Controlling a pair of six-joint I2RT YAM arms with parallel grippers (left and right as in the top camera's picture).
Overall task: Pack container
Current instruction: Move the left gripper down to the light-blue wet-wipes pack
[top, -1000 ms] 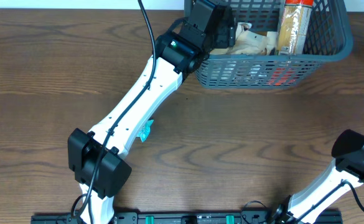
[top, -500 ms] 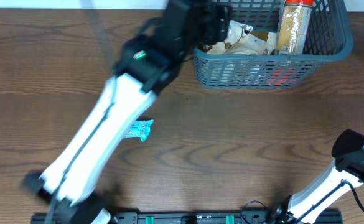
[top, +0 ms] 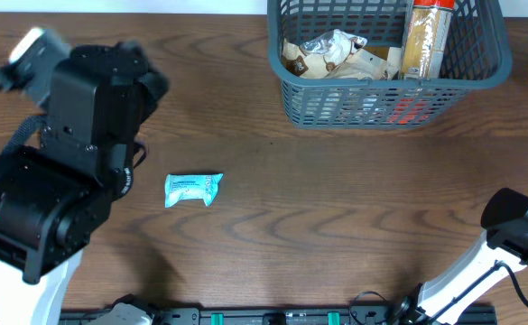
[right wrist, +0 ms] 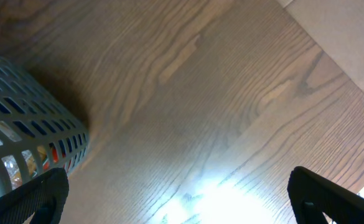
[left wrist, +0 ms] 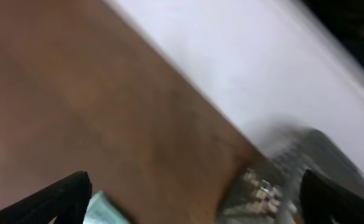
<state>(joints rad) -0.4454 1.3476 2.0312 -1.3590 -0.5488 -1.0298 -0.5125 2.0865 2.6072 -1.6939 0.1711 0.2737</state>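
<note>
Hanging wide open and empty, both claws sit clear of the slotted basket.

The left claw (left wrist: 194,200) has its black fingers (left wrist: 63,196) spread to the edges of its blurred view, with nothing between them. A crinkly pale-blue packet (top: 193,189) lies flat on the wood-grain table (top: 336,217) just beside one finger, and the container (top: 385,101) stands farther ahead of that claw. The right claw (right wrist: 182,196) is spread just as wide and grips nothing over bare wood, a rounded corner of the container off to one side of it. The container is dark grey-blue plastic with lattice walls and a thick rim; inside lie crumpled silver-and-brown wrappers (top: 336,52) and a tall tan packet (top: 423,41).
</note>
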